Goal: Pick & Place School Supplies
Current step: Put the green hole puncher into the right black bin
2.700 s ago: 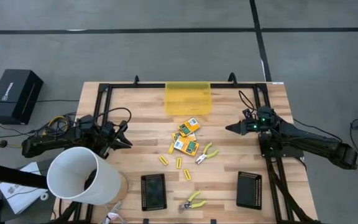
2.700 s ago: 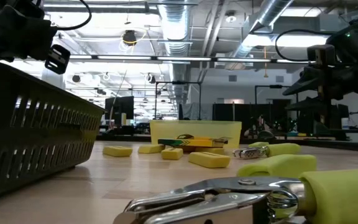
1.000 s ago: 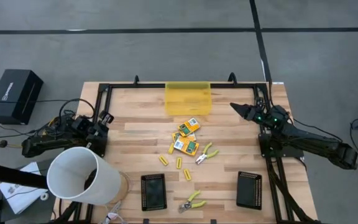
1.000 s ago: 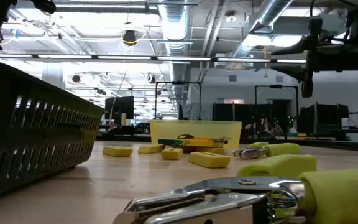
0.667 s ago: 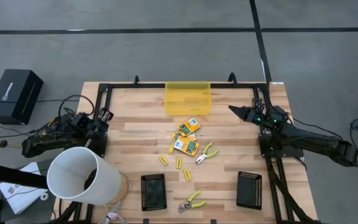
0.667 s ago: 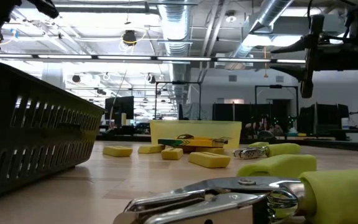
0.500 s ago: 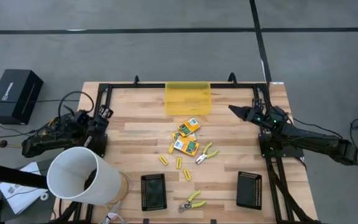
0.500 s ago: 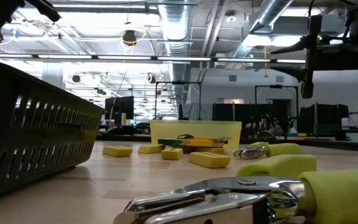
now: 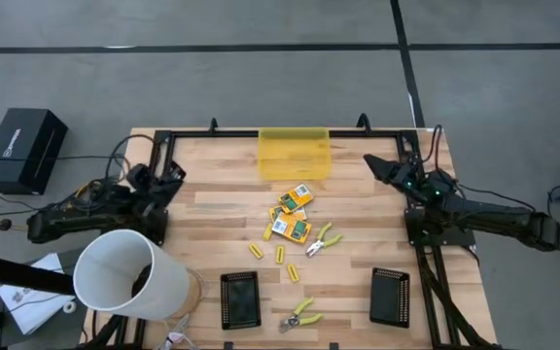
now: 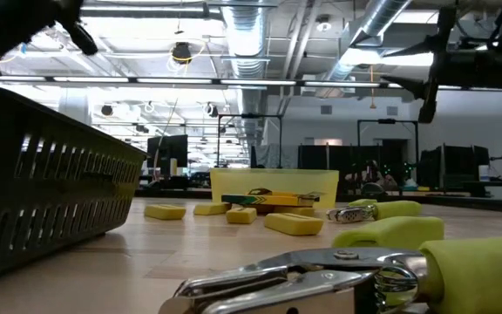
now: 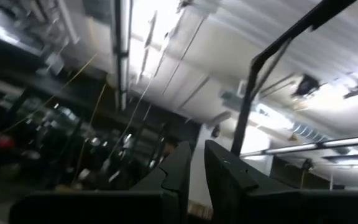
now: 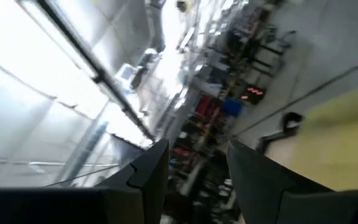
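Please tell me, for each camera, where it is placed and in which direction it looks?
High view: above the table, looking straight down; both arms, left gripper, right gripper.
Low view: at tabletop height, looking level across a hand tool to the yellow bin.
Left wrist view: tilted up at the ceiling, past its own nearly closed fingers.
Right wrist view: tilted up, past its parted fingers.
High and low views share the yellow bin.

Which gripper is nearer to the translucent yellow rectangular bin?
The right gripper is nearer, just off the translucent yellow rectangular bin on its right side. The left gripper sits farther away, off its left side.
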Robot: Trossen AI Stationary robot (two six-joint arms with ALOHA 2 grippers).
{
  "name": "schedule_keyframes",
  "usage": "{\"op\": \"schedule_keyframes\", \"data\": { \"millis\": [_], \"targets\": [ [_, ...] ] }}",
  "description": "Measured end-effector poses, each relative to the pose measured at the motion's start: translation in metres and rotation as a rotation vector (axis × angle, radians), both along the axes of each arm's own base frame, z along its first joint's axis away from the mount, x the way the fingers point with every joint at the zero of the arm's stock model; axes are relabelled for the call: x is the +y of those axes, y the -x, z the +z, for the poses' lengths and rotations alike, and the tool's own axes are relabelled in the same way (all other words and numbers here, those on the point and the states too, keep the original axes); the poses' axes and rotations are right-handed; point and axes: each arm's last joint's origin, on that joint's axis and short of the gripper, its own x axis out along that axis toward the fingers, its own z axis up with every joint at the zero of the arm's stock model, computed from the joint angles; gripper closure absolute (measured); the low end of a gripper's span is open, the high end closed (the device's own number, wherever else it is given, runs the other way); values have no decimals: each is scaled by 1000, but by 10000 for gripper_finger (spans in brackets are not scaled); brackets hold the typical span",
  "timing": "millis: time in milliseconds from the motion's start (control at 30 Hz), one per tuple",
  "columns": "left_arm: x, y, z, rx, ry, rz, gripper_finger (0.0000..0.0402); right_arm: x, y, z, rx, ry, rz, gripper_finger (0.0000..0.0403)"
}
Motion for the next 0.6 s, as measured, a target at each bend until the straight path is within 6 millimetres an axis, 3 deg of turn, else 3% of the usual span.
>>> {"op": "schedule_keyframes", "data": {
  "millis": [200, 333, 433, 600],
  "targets": [
    [6, -22, -14, 175, 144, -29, 357, 6, -5, 2, -37, -5, 97, 249],
    [9, -40, -10, 267, 162, -19, 357, 7, -8, 6, -81, -12, 76, 249],
    [13, -56, -4, 329, 149, -3, 357, 7, -12, 22, -118, 35, 41, 249],
    [19, -91, 9, 421, 139, -56, 357, 6, -27, 73, -135, 268, 7, 249]
  ]
}}
